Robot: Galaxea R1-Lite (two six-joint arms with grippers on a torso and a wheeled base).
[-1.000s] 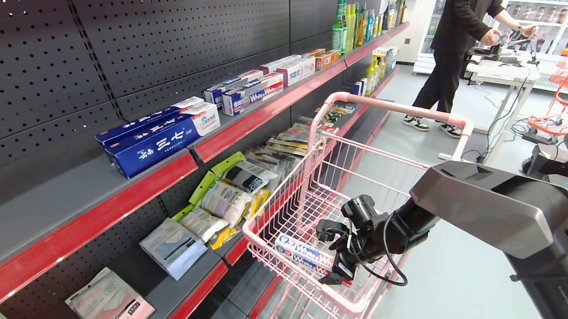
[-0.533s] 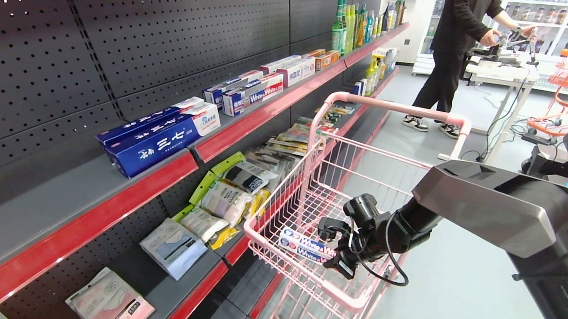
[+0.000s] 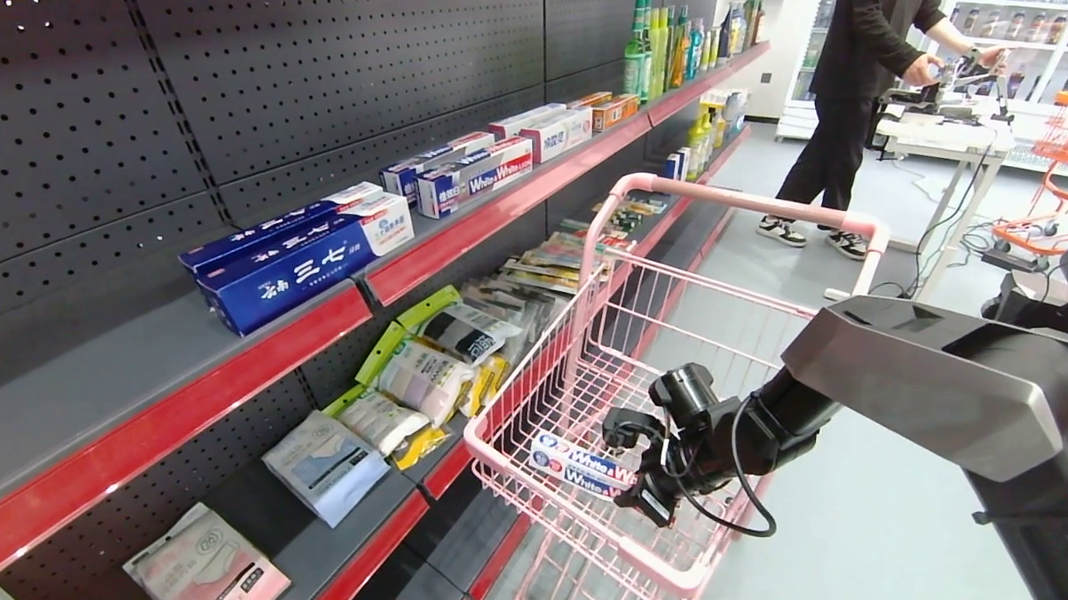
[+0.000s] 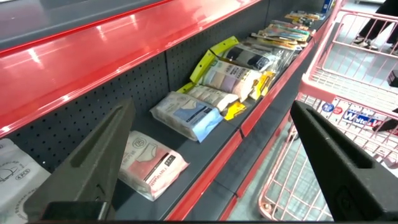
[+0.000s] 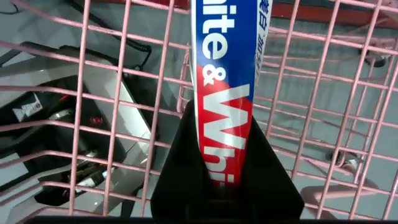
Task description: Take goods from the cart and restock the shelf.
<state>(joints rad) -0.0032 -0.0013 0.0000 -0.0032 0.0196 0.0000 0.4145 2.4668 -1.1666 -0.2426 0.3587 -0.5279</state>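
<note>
A dark grey metal shelf unit with red front edges [image 3: 174, 410] runs along the left, from near to far. On its upper level lie long blue toothpaste boxes [image 3: 293, 264], then white and blue toothpaste boxes [image 3: 476, 173] farther along, with green and yellow bottles [image 3: 659, 51] at the far end. The near part of this level is bare grey metal. The lower level holds soft plastic packets of cloth goods [image 3: 326, 463].

The left gripper [image 4: 211, 109] faces this lower level, its two dark fingers spread wide with nothing between them.

Just right of the shelves stands a pink wire shopping cart [image 3: 726, 200]. Inside its near left corner, the right gripper [image 3: 636, 465] pinches one end of a long white, blue and red toothpaste box [image 3: 575, 463]. The box lies roughly level low in the basket, well below the cart's rim, and points toward the shelf.

The step in hand appears to be lifting this box out of the cart. The next move likely calls for raising it fully above the wire rim, then carrying it left and up to the upper level, beside the matching white and blue boxes, without catching the cart's wires.

Pale grey floor [image 3: 827, 538] stretches to the right.
</note>
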